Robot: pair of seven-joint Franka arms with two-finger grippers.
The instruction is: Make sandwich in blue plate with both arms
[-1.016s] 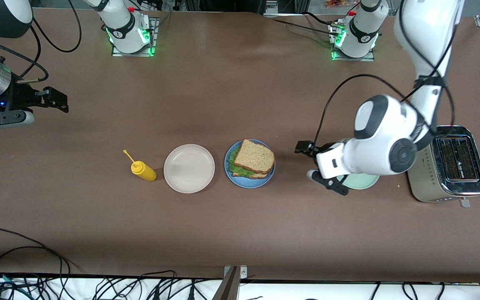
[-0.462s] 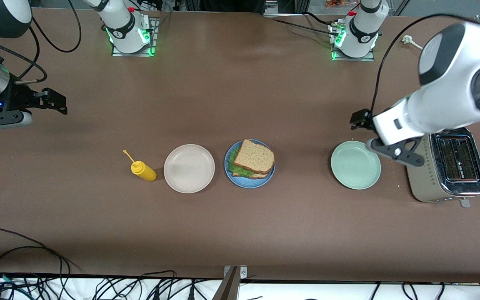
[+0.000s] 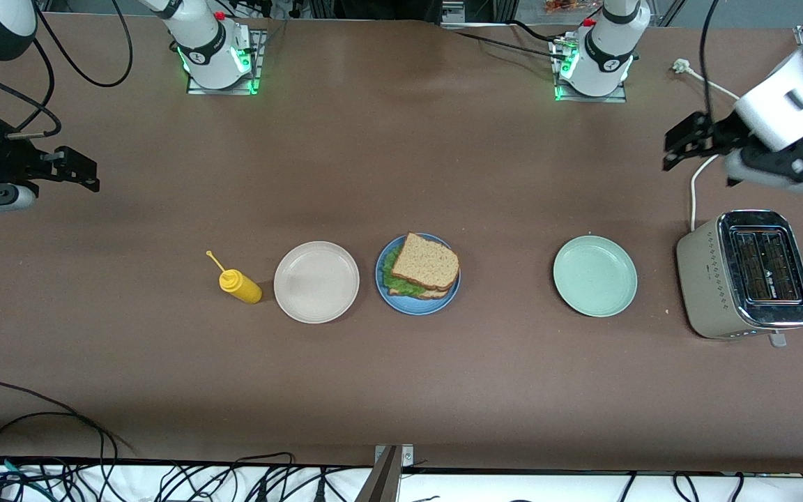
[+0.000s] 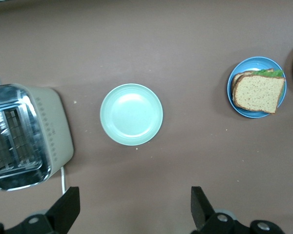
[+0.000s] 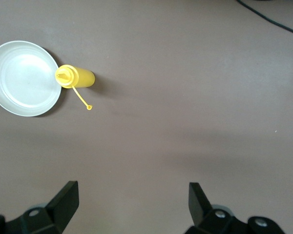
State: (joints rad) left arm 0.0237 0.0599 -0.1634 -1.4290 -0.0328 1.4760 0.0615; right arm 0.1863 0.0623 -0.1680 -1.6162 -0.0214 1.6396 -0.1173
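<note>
**Op:** Since prev. frame, left gripper has swung up and off the pale green plate; I now log it high over bare table near the toaster, toward left arm's end. Right gripper has drifted slightly outward, at right arm's end.

**Sup:** Fingers?

**Op:** Both spread wide, nothing held; wrist views show bare gap btwn each pair.

**Sup:** Inventory, pls.

**Op:**
- Item 1: blue plate, mid-table, btwn beige plate and pale green plate.
- Item 2: sandwich on blue plate; bread slice on top, lettuce showing under it at the edge toward the beige plate, second slice peeking below.
- Item 3: yellow squeeze bottle, lying just beside beige plate.
- Items 4–5: beige and green plates, both bare.

**Sup:** Status?

**Op:** My read: assembly looks done, arms clearing out.

**Sup:** Risks?

**Op:** Top slice sits skewed, overhanging plate rim; any table bump could slide it off. Left arm hangs over the toaster's white cord; a low retract could snag it and drag the toaster.
</note>
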